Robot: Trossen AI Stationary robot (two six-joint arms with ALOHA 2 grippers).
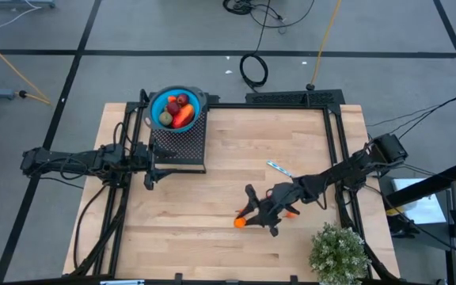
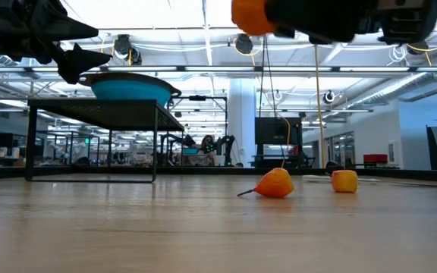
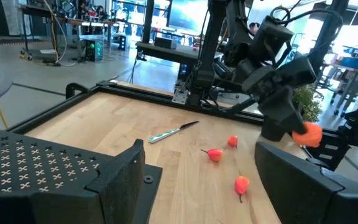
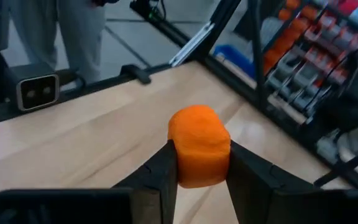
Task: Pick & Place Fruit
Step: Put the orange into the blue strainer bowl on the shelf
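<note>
Fruit here means small toy pieces. One small orange toy fruit [image 4: 198, 145] is pinched between the closed jaws of the right gripper [image 1: 248, 217], which holds it clear of the pale wooden desk [image 1: 212, 237] at roughly five o'clock from the desk's middle; in the low view this piece [image 2: 253, 16] hangs high above the boards. Two more tiny orange fruits [image 2: 275, 183] [image 2: 344, 180] lie on the wood near that gripper, and the left wrist view shows three small red-orange pieces [image 3: 215, 154] scattered there, though which match the low view's is hard to tell. A thin silvery-blue utensil [image 1: 279, 168] lies just beyond, toward one o'clock.

At eleven o'clock a round blue bowl [image 1: 158, 104] sits on a black perforated metal stand [image 1: 179, 144] and already holds a long red-orange piece [image 1: 183, 117], a brownish-green oval [image 1: 165, 119] and a dark red fruit [image 1: 182, 100].

Beside the stand, at nine o'clock, the left gripper [image 1: 150, 165] hovers with its jaws spread and empty. A bushy green potted plant [image 1: 337, 252] stands at the four o'clock corner.
</note>
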